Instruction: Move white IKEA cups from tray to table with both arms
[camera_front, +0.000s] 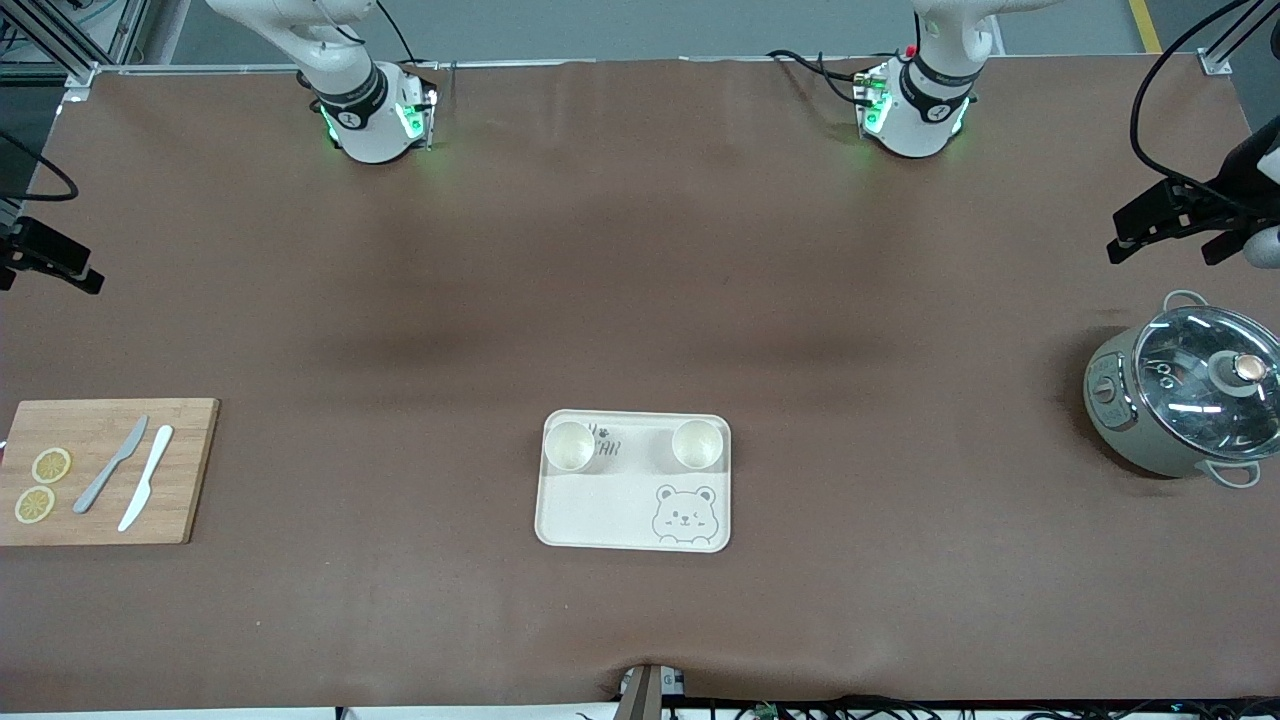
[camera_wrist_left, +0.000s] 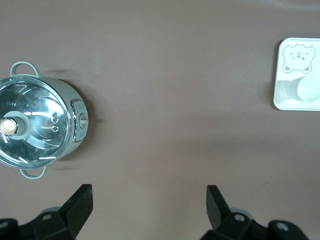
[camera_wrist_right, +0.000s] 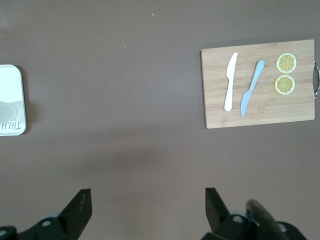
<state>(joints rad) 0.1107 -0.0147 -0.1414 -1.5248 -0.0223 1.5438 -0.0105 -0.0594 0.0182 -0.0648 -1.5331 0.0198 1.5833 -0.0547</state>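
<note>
Two cups (camera_front: 570, 446) (camera_front: 697, 444) sit on the tray (camera_front: 600, 520) (farther edge); left claw (camera_wrist_left: 147, 200) and right claw (camera_wrist_right: 147, 200) released.

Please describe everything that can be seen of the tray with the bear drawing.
The tray is a cream-white rounded rectangle with a low raised rim, and it looks like plastic. A grey line drawing of a bear fills one corner, and some grey lettering sits between the two white cups that stand upright along its edge farther from the front camera. It lies flat on the brown table, midway between the arms' ends. No gripper touches it.
</note>
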